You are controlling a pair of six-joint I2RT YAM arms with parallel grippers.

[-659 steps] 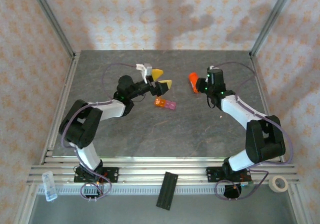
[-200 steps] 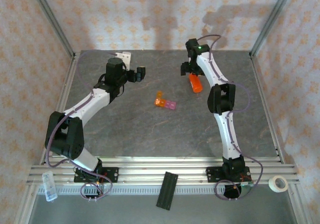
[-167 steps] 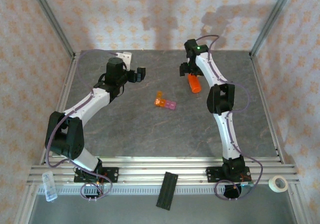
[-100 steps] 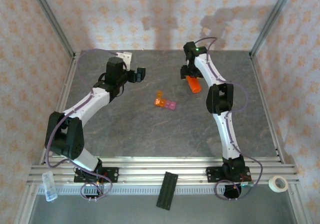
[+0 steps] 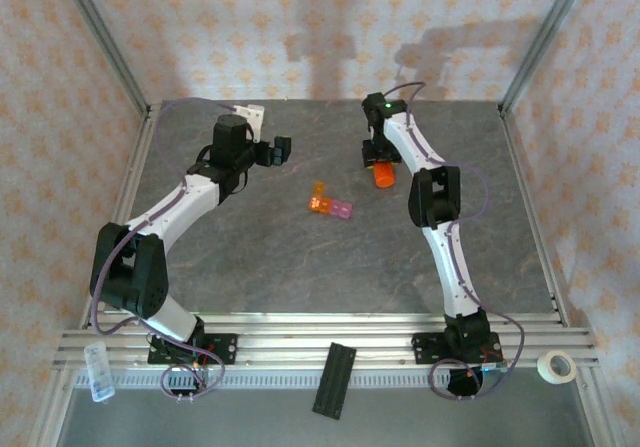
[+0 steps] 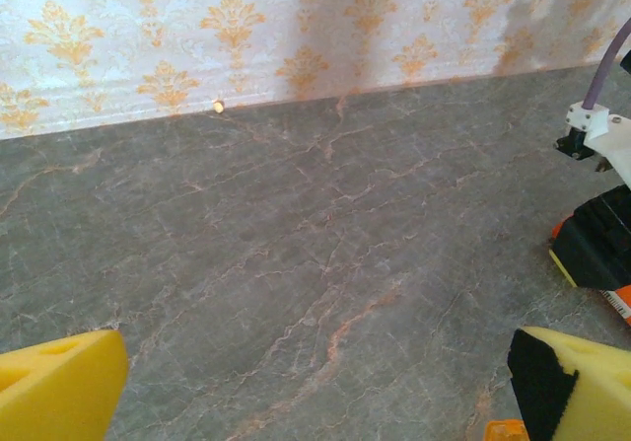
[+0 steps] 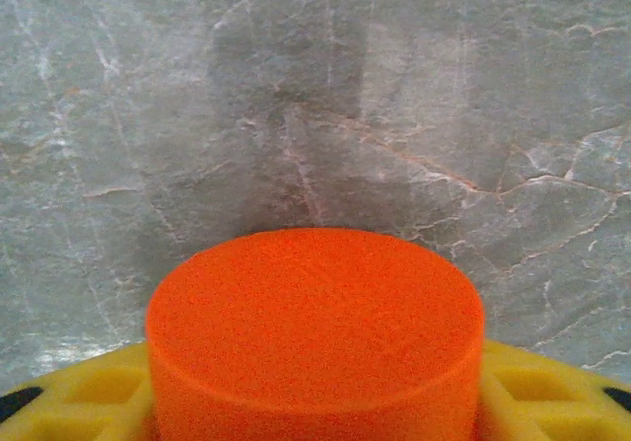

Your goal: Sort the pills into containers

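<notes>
The containers (image 5: 331,207) lie near the middle of the grey worktop (image 5: 300,267), orange end to the left, pink cells to the right, with a small orange flap just beyond the orange end. Beyond them and to the right, an orange bottle (image 5: 383,176) is at the tip of the right gripper (image 5: 378,162), touching it; the wrist hides how the jaws stand. Beyond the containers and to the left, well apart, the left gripper (image 5: 274,151) points right with its jaws spread and nothing between them. Nearer than the containers, off the worktop, a black bar (image 5: 334,379) lies across the rails. A tape roll (image 5: 557,367) lies far to its right.
</notes>
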